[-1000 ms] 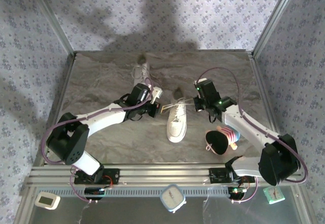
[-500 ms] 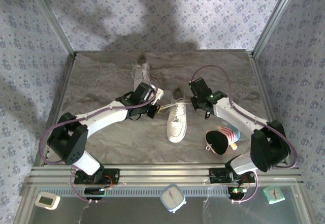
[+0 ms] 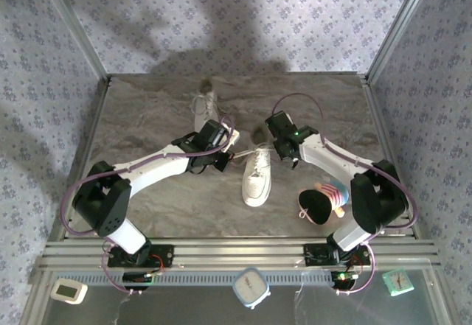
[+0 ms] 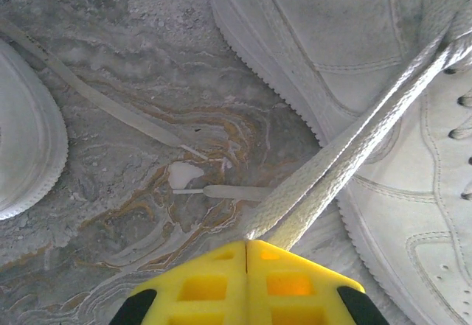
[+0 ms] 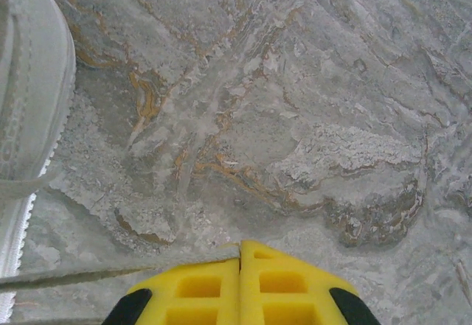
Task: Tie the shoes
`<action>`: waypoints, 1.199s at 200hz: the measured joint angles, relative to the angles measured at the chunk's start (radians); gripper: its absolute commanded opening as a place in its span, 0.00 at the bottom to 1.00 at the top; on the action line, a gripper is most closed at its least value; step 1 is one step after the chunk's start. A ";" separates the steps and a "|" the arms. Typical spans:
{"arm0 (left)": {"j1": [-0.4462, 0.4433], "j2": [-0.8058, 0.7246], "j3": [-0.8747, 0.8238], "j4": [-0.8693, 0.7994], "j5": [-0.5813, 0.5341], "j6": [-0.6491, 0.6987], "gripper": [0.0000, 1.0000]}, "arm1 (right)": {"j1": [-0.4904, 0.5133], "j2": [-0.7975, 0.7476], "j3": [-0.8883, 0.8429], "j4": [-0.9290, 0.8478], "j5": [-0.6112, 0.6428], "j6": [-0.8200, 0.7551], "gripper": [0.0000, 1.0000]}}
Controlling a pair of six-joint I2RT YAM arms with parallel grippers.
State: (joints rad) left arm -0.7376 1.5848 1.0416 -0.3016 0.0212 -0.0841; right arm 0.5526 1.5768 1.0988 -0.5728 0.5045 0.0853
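near shoe [image 3: 257, 176] centre | far shoe [image 3: 204, 108] behind-left | plush toy [image 3: 321, 203] right

Robot lab test cell: aluminium frame [image 3: 397, 26], floral-patterned walls [image 3: 221, 15], marbled tabletop [image 3: 147, 111], slotted mounting rail [image 3: 236, 252] in front.

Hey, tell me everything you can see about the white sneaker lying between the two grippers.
The white sneaker is a low-top with a ridged sole edge, stitched panels that look like leather, and flat white laces. It sits sole-down on the marbled table, toe toward the arm bases. Its bow is being pulled tight. The left gripper is shut on the left loop and the right gripper on the right loop, each stretched out sideways.
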 measured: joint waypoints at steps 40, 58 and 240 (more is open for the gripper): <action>-0.007 0.010 0.003 -0.013 -0.019 0.006 0.00 | 0.006 0.031 0.013 -0.016 0.010 0.000 0.00; -0.009 0.010 0.003 -0.013 -0.023 0.006 0.00 | 0.008 0.044 0.022 -0.026 0.017 0.000 0.00; 0.005 -0.328 -0.136 0.152 -0.067 -0.163 0.90 | 0.045 -0.398 -0.116 0.081 -0.149 0.176 0.69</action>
State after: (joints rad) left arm -0.7322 1.2572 0.9054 -0.1493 -0.0456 -0.2474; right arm 0.5980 1.1790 0.9829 -0.4915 0.3557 0.2615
